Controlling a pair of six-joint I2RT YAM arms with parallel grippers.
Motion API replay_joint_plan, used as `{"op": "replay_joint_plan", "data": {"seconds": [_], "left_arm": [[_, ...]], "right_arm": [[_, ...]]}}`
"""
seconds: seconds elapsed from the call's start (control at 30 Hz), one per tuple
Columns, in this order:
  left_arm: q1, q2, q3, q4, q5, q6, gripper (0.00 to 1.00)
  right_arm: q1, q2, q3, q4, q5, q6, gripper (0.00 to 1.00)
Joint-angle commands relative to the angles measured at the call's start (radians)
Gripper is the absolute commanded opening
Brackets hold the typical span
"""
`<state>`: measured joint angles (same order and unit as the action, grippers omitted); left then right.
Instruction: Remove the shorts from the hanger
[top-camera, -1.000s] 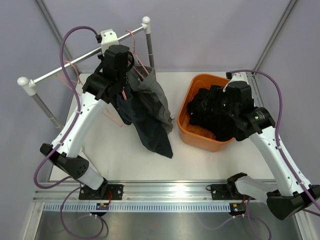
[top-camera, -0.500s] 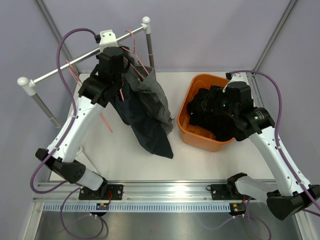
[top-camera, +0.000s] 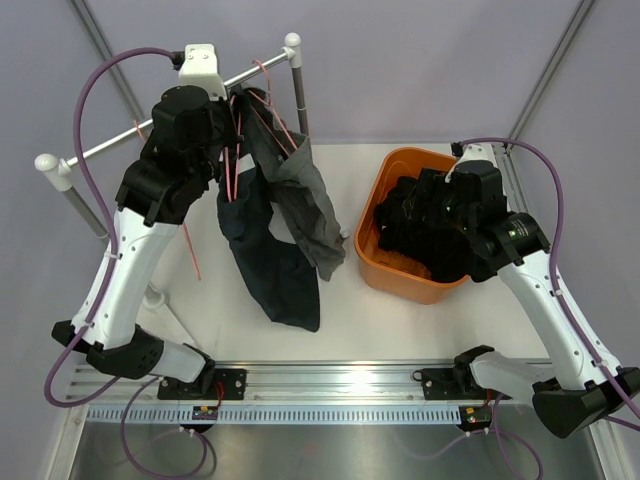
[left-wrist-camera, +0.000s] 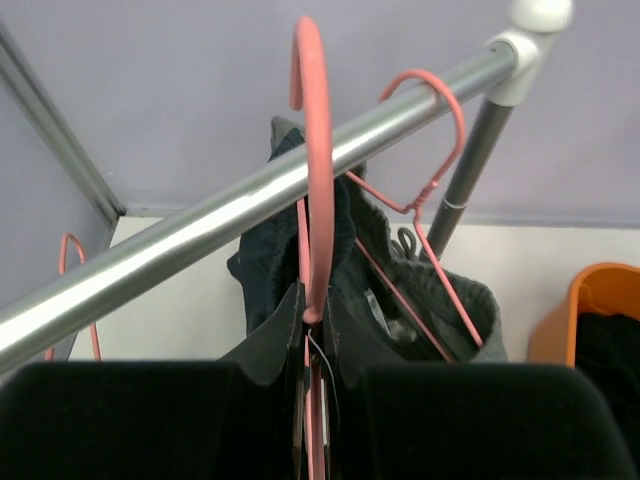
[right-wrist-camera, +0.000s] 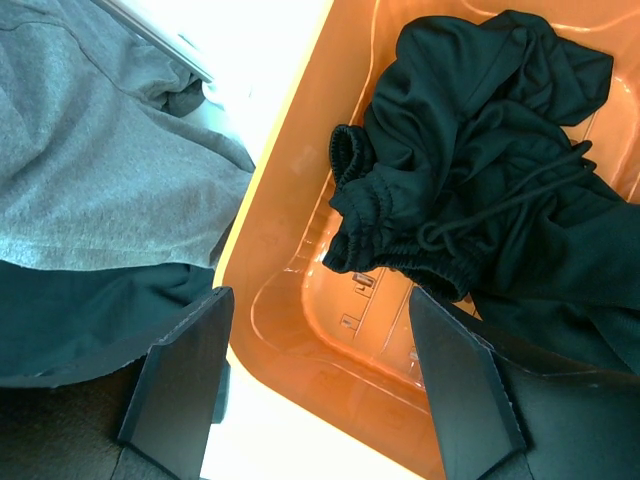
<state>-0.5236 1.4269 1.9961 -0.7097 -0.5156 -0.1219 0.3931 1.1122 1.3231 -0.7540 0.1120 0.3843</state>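
Lilac wall (left-wrist-camera: 180, 70), pink hanger (left-wrist-camera: 313, 150), black shorts (right-wrist-camera: 500, 140)

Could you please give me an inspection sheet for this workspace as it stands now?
Surface: white table, no spills seen.
Job's things: navy shorts and grey shorts hang at the rail; black shorts lie in the orange basket.
Clutter: spare pink hanger hooked on the rail.
Hands: left hand shut on a pink hanger below its hook; right hand open above the basket.
Cables: purple cables loop off both arms.
Surroundings: plain lilac walls.
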Motion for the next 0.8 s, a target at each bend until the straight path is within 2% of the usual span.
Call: {"op": "replay_joint_plan", "data": {"seconds": [0.0, 0.1, 0.27, 0.47, 0.67, 0.77], "left_arm": [[-0.009, -0.025, 0.047, -0.033, 0.126, 0.021, 0.0], [-0.013, -0.087, -0.04, -0.046, 0.17, 0.005, 0.0], [-0.07, -0.149, -0.072, -0.109, 0.175, 0.001, 0.0], [-0.229, -0.204, -0.096, -0.178, 0.118, 0.016, 0.0], [-0.452, -0.189, -0.072, -0.254, 0.092, 0.033, 0.0], [-0.528, -0.183, -0.072, -0.254, 0.106, 0.033, 0.0]], "right_arm": [[0.004, -0.011, 0.045, -0.001, 0.015, -0.025, 0.8], [0.003, -0.009, 0.062, -0.016, -0.001, -0.035, 0.8], [0.003, -0.014, 0.093, -0.033, -0.075, -0.047, 0.8], [0.032, 0.001, 0.14, -0.076, -0.107, -0.065, 0.8], [0.118, 0.006, 0.195, -0.103, -0.101, -0.055, 0.8], [0.167, 0.017, 0.223, -0.114, -0.086, -0.042, 0.79]]}}
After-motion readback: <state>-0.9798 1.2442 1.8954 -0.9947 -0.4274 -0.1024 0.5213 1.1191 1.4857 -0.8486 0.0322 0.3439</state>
